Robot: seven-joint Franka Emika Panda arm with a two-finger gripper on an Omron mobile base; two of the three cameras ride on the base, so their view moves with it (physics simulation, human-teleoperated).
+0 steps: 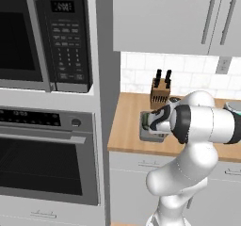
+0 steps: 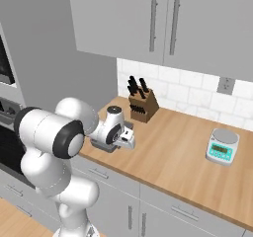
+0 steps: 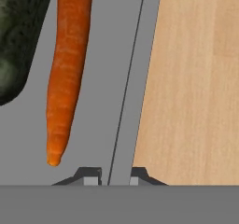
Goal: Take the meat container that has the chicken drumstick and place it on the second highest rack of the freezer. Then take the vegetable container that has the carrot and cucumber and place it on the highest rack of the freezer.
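The vegetable container (image 3: pixel 100 101) is a grey tray standing on the wooden counter (image 3: pixel 196 78). In the hand view an orange carrot (image 3: pixel 67 69) lies in it beside a dark green cucumber (image 3: pixel 18 36). My gripper (image 3: pixel 113 176) is shut on the tray's side rim (image 3: pixel 135 78), with one fingertip inside the wall and one outside. From the left base view the tray (image 1: pixel 143 132) sits near the counter's left end, under my hand. The right base view shows it (image 2: pixel 101 145) beside my wrist. The meat container, the chicken drumstick and the freezer are out of view.
A knife block (image 1: pixel 160 91) (image 2: pixel 142 105) stands behind the tray against the tiled wall. A kitchen scale (image 2: pixel 222 147) sits farther right on the counter. The microwave (image 1: pixel 42 32) and the oven (image 1: pixel 47 149) fill the column to the left. Wall cabinets (image 2: pixel 163 19) hang overhead.
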